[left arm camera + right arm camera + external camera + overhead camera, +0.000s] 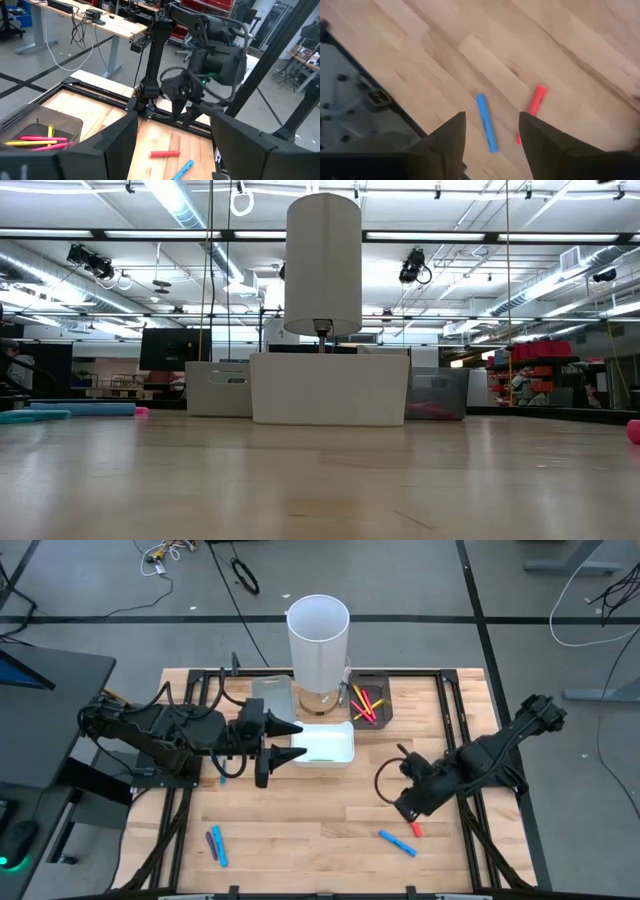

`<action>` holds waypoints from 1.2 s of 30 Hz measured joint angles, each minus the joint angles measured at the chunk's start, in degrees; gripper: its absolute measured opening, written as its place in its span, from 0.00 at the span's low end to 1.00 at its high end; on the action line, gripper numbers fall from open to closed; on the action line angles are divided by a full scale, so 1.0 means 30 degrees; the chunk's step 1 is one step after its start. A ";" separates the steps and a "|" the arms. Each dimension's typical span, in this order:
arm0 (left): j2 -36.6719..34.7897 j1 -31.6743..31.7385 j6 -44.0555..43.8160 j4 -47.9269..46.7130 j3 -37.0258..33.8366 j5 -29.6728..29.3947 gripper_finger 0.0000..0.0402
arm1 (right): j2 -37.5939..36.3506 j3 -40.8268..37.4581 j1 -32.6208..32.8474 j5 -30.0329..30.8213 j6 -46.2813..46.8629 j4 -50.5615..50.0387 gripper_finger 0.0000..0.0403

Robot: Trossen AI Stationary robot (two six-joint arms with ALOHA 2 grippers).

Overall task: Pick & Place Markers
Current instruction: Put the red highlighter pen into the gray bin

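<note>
My right gripper (407, 808) (492, 125) is open and hovers above the table's near right part. Just beyond its fingertips a red marker (414, 829) (535, 101) and a blue marker (397, 842) (486, 122) lie flat on the wood. My left gripper (290, 741) is open, pointing toward the right, at the left edge of the white tray (330, 745). A purple marker (211, 840) and a blue marker (220, 848) lie near the left front. Red and yellow markers (366, 703) (35, 141) lie in the dark tray (383, 700).
A tall white cylinder (318, 632) (323, 265) stands at the table's far middle, behind the white tray (330, 388). A grey tray (272, 697) sits to its left. Black rails (452, 730) frame the wooden top. Bare wood lies across the near middle.
</note>
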 joint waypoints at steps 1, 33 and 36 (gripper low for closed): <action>0.0000 0.0000 -0.0005 -0.0100 0.0000 0.0054 0.65 | 0.0188 0.0000 0.0110 -0.0184 0.0248 -0.0277 0.46; 0.0000 0.0000 -0.0492 -0.1173 0.0000 0.0199 0.65 | 0.0947 -1.0004 0.1830 -0.3412 0.5755 0.7780 0.61; 0.0000 0.0000 -0.0486 -0.1185 0.0000 0.0199 0.65 | 0.0947 -1.0763 0.1848 -0.3426 0.6152 0.9144 0.61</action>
